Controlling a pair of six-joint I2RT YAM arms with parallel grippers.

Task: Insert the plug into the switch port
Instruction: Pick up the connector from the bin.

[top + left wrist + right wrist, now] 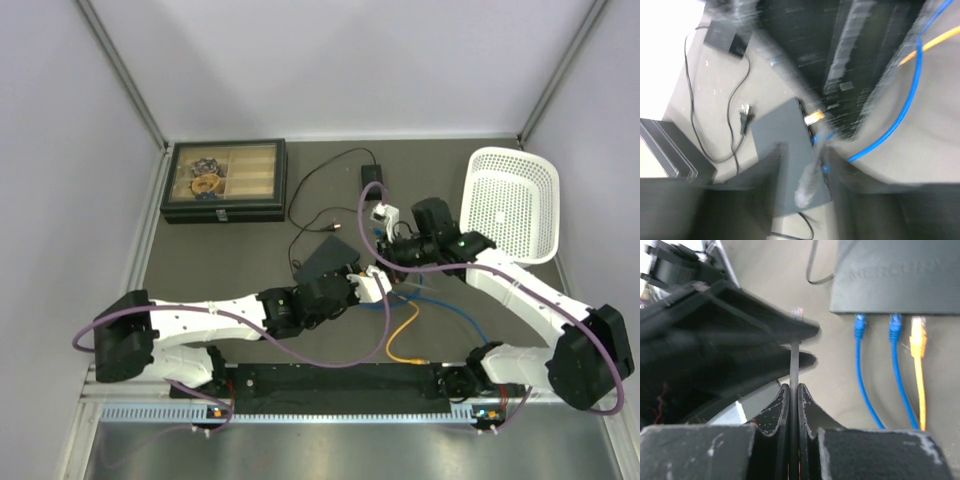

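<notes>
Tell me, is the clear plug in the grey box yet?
Out. The right hand pinches its dark cable, and the clear plug sits left of the grey box, not touching it.

Closes in on three sides with plain pale lilac walls [330, 60], met at the back corners by slanting grey metal posts [122, 75]. Lies dark grey-brown across the tabletop [230, 260], edged nearest by a slotted white cable duct [330, 412] and brushed metal sheet [350, 455]. Lit evenly.

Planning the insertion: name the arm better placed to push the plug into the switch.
Right, likely: its tool pinches the cable, plug pointing toward the switch. The left view is too blurred to judge.
</notes>
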